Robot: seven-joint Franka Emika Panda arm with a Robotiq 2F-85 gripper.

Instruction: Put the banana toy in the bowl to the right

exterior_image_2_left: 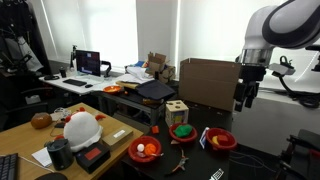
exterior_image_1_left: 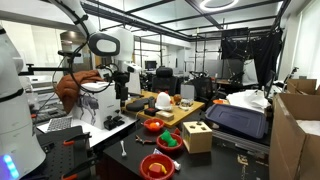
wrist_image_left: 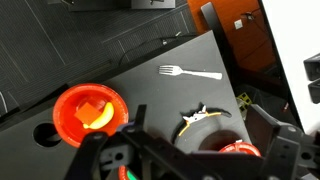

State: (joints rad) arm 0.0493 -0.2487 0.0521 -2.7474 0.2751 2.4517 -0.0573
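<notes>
The pair of pliers (wrist_image_left: 200, 115), a slim yellow curved piece with dark and white marks, lies on the black table between two red bowls; it also shows in an exterior view (exterior_image_2_left: 183, 160). The right red bowl (wrist_image_left: 240, 150) (exterior_image_2_left: 220, 140) is next to it. My gripper (wrist_image_left: 195, 162) is open and empty, with its fingers spread at the lower edge of the wrist view. It hangs high above the table in both exterior views (exterior_image_2_left: 243, 99) (exterior_image_1_left: 120, 92).
A left red bowl (wrist_image_left: 90, 112) (exterior_image_2_left: 145, 150) holds an orange-yellow piece. A third red bowl (exterior_image_2_left: 183, 131) holds green items. A fork (wrist_image_left: 190, 72) (exterior_image_2_left: 215, 175) lies near the table edge. A wooden cube (exterior_image_2_left: 177, 112) and cardboard boxes (exterior_image_2_left: 208, 80) stand behind.
</notes>
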